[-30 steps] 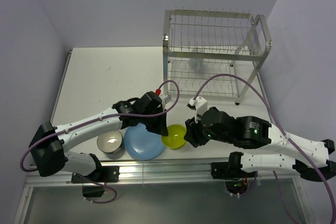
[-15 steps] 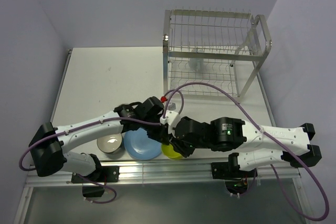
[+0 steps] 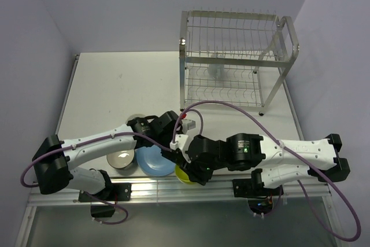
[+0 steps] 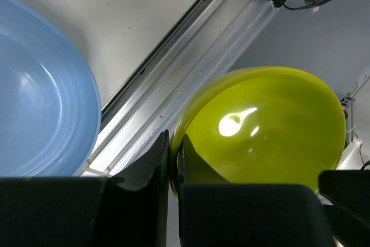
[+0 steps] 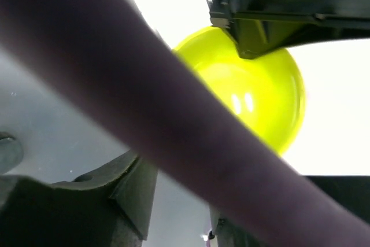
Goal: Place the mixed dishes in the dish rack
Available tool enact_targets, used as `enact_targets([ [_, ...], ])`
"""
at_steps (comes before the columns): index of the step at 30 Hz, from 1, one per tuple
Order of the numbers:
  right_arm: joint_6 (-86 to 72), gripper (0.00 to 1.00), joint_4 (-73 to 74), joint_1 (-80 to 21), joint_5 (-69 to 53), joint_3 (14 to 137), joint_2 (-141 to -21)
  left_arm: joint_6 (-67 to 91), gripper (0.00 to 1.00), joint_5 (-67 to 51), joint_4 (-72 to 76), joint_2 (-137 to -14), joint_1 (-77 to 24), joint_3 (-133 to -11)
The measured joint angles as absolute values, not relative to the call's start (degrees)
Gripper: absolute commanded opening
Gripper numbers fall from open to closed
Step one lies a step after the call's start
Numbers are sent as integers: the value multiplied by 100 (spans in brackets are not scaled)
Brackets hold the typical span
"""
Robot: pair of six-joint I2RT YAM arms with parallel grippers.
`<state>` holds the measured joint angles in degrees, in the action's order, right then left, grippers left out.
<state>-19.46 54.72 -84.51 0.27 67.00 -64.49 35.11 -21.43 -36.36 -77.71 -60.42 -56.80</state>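
Note:
My left gripper is shut on the rim of the lime-green bowl, which is tilted up on edge over the table's front rail. From above, the bowl shows only as a sliver under both wrists, with the left gripper at its left. The right gripper hovers right over it. In the right wrist view the bowl lies beyond the right gripper, whose jaws stand apart with nothing between them; a cable hides one finger. The blue plate and the dark bowl sit to the left. The dish rack holds a pale mug.
An aluminium rail runs along the table's front edge, right under the bowl. The right arm's purple cable crosses its own camera view. Grey walls close in at the left and right.
The right arm has swung left and forward over the lime-green bowl. The left gripper has carried the bowl toward the front rail, and most of it is now covered.

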Motion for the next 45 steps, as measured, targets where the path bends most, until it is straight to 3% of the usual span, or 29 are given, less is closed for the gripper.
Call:
enact_targets([
  [10, -1935, 48, 5339, -8578, -296, 6637, -6823, 3500, 0, -2263, -3629, -7771, -6204, -5631],
  [21, -1857, 42, 4919, -8766, -530, 6694, -7415, 3487, 0, -2373, -3712, -7719, -6265, -5621],
  [25, -1855, 36, 4838, -8825, -543, 6731, -7494, 3468, 0, -2416, -3767, -7649, -6272, -5605],
  [32, -1883, 1, 4740, -8879, -617, 6726, -7518, 3474, 0, -2373, -3874, -7553, -6272, -5557],
  [37, -1903, 0, 4696, -8908, -556, 6705, -7577, 3518, 0, -2303, -4001, -7548, -6261, -5548],
  [39, -1927, 0, 4661, -8923, -539, 6696, -7579, 3518, 6, -2292, -4018, -7526, -6261, -5542],
  [41, -1959, 0, 4580, -8954, -502, 6663, -7577, 3524, 23, -2268, -4021, -7467, -6261, -5489],
  [42, -1968, 0, 4523, -8969, -486, 6630, -7577, 3524, 38, -2274, -4018, -7430, -6261, -5443],
  [45, -2008, 0, 4307, -8991, -497, 6482, -7564, 3548, 53, -2368, -3968, -7325, -6270, -5371],
])
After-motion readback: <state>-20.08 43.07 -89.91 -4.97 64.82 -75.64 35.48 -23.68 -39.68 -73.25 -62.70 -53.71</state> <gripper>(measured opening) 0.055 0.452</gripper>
